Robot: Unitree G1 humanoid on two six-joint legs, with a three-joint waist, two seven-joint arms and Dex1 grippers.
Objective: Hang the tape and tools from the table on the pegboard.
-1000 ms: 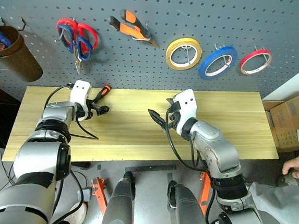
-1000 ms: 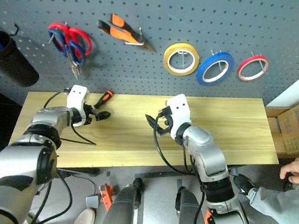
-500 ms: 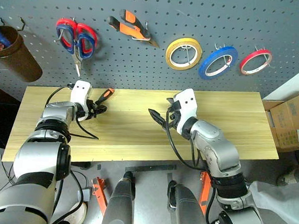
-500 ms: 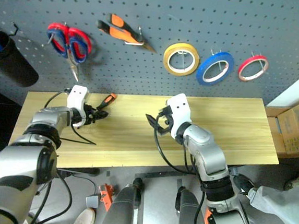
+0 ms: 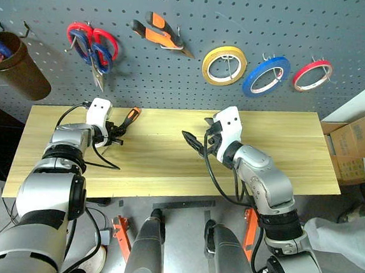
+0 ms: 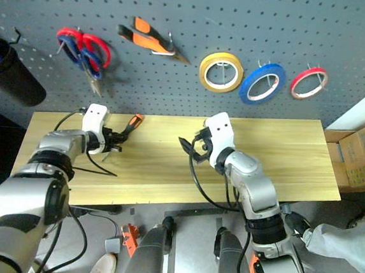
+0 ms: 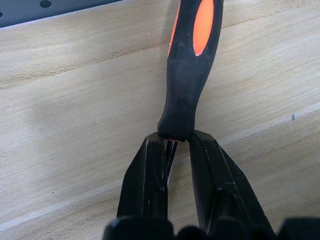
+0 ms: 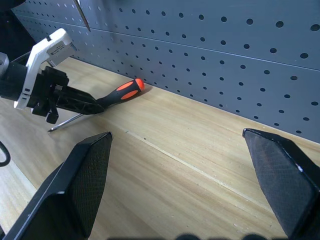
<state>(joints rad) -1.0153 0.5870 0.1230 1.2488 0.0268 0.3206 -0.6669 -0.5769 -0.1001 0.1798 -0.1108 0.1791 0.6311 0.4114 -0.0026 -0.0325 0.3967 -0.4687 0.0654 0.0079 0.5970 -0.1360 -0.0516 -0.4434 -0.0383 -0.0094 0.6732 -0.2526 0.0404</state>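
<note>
Wooden surface (image 5: 168, 154), left of frame: left gripper (image 7: 176, 142) just narrowed onto screwdriver (image 5: 127, 117), ready for lifting; right gripper (image 5: 195, 142) wide.

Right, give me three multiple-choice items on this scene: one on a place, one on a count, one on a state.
1. Where is the screwdriver?
A. on the table, near the pegboard
B. hanging on a hook
C. in the brown cup

2. How many tape rolls hang on the pegboard?
A. one
B. two
C. three

3. How do the jaws of the left gripper stand?
A. wide open above the table
B. closed on the screwdriver just below its handle
C. closed on the blue tape roll

Answers:
1 A: its orange-and-black handle lies on the wood close to the panel.
2 C: yellow roll, blue tape roll and red roll each hang on a hook.
3 B: the left wrist view shows both fingers pinching the shaft at the handle's end.
</note>
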